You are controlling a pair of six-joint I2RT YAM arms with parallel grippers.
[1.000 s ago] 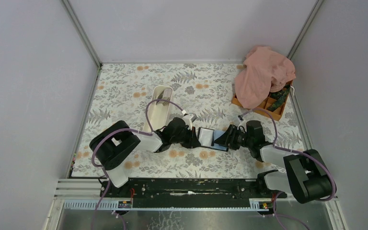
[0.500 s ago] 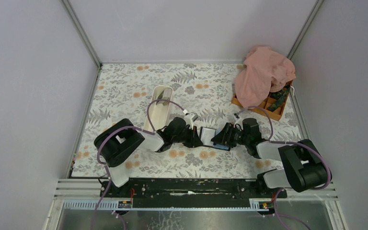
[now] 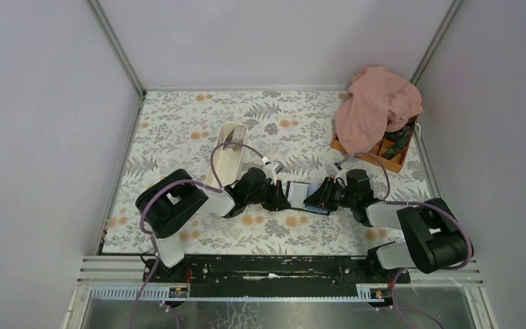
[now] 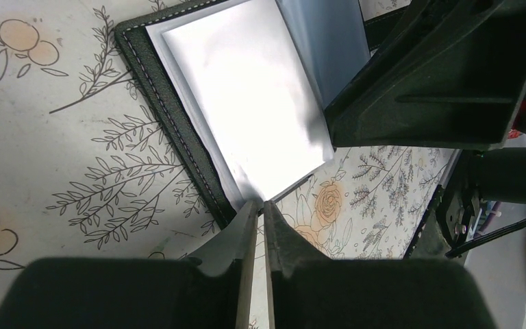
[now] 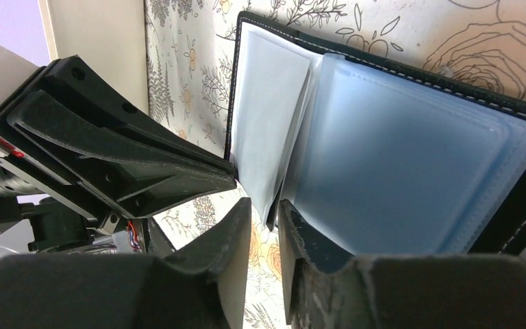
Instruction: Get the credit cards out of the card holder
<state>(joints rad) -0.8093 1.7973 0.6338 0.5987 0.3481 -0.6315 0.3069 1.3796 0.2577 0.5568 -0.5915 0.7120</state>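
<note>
Small black folding card holder lies open on the floral bench, midway along and toward its near edge, no card out yet; left jaws pinch its cover edge, right jaws stand narrow around a clear sleeve leaf, grip unconfirmed.

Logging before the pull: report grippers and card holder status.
Left gripper shut on small black folding card holder corner. Right gripper slightly open, straddling clear plastic sleeve edge. Nothing extracted yet. Nothing obstructing.
</note>
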